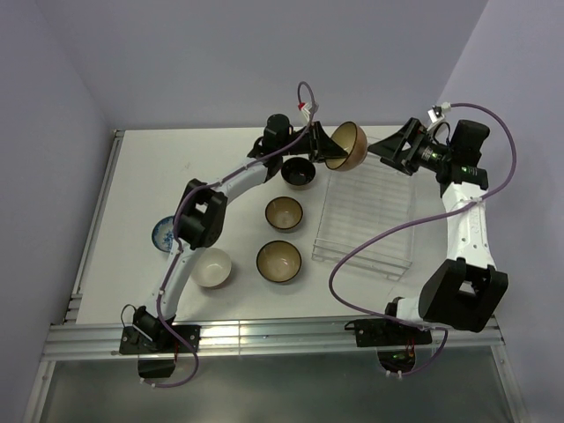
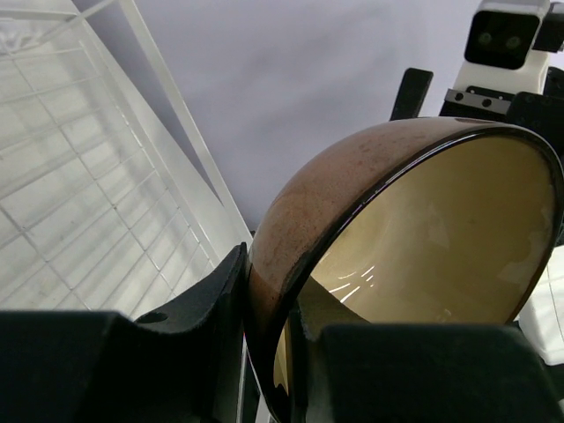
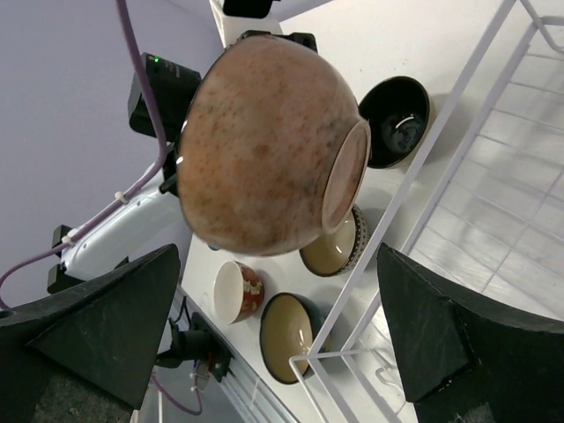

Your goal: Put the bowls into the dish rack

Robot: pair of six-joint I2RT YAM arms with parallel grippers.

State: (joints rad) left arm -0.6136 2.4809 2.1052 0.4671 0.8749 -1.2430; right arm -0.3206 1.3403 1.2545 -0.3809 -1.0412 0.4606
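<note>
My left gripper (image 1: 328,144) is shut on the rim of a brown bowl with a tan inside (image 1: 345,145), holding it tilted in the air over the far left corner of the clear dish rack (image 1: 370,220). One finger is inside the bowl (image 2: 352,194) and one outside, at the left gripper (image 2: 273,326). My right gripper (image 1: 385,150) is open and empty, just right of the bowl and apart from it. In the right wrist view the bowl's speckled underside (image 3: 264,150) hangs beyond the right gripper (image 3: 280,256). The rack (image 2: 79,194) holds no bowls.
On the table left of the rack lie a black bowl (image 1: 298,172), a tan bowl (image 1: 284,213), a tan bowl with a dark outside (image 1: 278,261), a cream-white bowl (image 1: 213,268) and a blue-patterned bowl (image 1: 164,233) partly under the left arm. The rack's wire edge (image 3: 458,132) runs beside them.
</note>
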